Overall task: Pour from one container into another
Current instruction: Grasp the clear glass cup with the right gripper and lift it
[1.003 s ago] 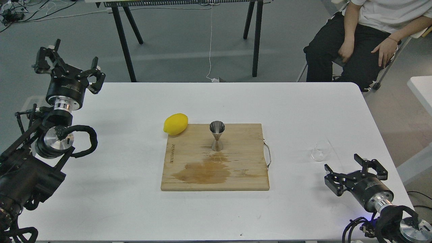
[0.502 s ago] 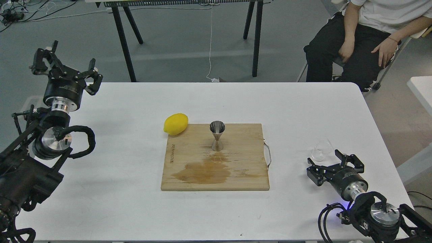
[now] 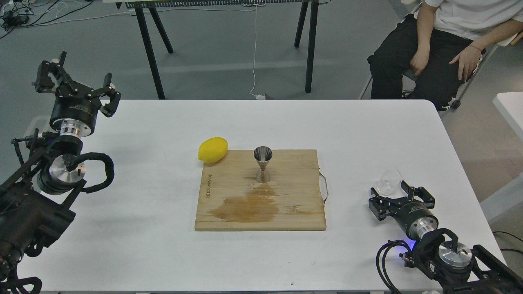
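The small clear glass cup (image 3: 387, 182) stands on the white table at the right. Just in front of it my right gripper (image 3: 395, 195) is open, its fingers spread to either side below the cup, with nothing between them. The steel hourglass jigger (image 3: 262, 164) stands upright on the wooden cutting board (image 3: 261, 204), near the board's far edge. Far off at the table's left back corner, my left gripper (image 3: 75, 81) is raised and open, holding nothing.
A yellow lemon (image 3: 212, 150) lies at the board's far left corner. A dark wet stain (image 3: 245, 206) spreads over the board in front of the jigger. A seated person (image 3: 441, 45) is beyond the table's far right corner. Table legs (image 3: 151, 49) stand behind.
My right gripper has come in from the lower right, forward and to the left, up to the glass cup. The left gripper has drifted slightly left. Cup, jigger and lemon have stayed put.
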Available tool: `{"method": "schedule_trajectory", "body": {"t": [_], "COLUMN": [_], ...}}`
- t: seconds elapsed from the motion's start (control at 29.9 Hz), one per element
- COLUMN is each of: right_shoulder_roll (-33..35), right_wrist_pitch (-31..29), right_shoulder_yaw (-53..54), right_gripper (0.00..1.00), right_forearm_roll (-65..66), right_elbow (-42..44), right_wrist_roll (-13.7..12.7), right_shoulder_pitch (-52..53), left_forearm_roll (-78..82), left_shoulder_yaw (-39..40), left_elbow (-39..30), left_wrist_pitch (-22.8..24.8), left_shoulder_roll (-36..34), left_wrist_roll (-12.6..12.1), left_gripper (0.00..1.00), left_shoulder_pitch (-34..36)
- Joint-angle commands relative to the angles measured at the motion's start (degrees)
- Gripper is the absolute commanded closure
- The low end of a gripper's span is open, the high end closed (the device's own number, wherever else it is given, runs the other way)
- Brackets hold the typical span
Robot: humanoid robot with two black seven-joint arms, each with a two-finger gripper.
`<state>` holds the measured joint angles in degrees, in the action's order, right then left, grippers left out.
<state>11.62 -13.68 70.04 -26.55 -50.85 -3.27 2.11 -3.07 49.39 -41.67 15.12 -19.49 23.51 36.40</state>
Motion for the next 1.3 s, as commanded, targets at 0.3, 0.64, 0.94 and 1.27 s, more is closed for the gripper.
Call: {"method": "schedule_trajectory", "body": {"t": [0.3, 0.64, 0.94, 1.27], "right_shoulder_roll": [0.0, 0.5, 8.7, 9.6], "right_wrist_pitch": [-0.8, -3.1, 0.1, 6.9], "right_shoulder_yaw": [0.3, -0.3, -4.7, -13.7], "right_gripper": [0.57, 0.65, 0.65, 0.65], "right_forearm_roll": [0.0, -0.3, 2.9, 5.0], "right_elbow": [0.3, -3.5, -17.6, -20.0], "right_wrist_roll": [-1.6, -2.6, -2.6, -3.1], "right_shoulder_pitch": [0.2, 0.0, 2.6, 16.9], "left_forearm_roll": [0.0, -0.1, -0.2, -0.2], "left_shoulder_yaw": [0.1, 0.1, 0.1, 0.0], "left_elbow": [0.0, -0.1, -0.5, -0.5], "left_wrist_pitch": [0.0, 0.0, 0.0, 0.0], "left_shoulder_roll": [0.0, -0.7, -2.7, -3.4], "left_wrist_roll": [0.0, 0.0, 0.0, -0.1], "left_gripper": [0.00, 0.00, 0.00, 0.00], "left_shoulder_pitch": [0.1, 0.1, 0.1, 0.1]}}
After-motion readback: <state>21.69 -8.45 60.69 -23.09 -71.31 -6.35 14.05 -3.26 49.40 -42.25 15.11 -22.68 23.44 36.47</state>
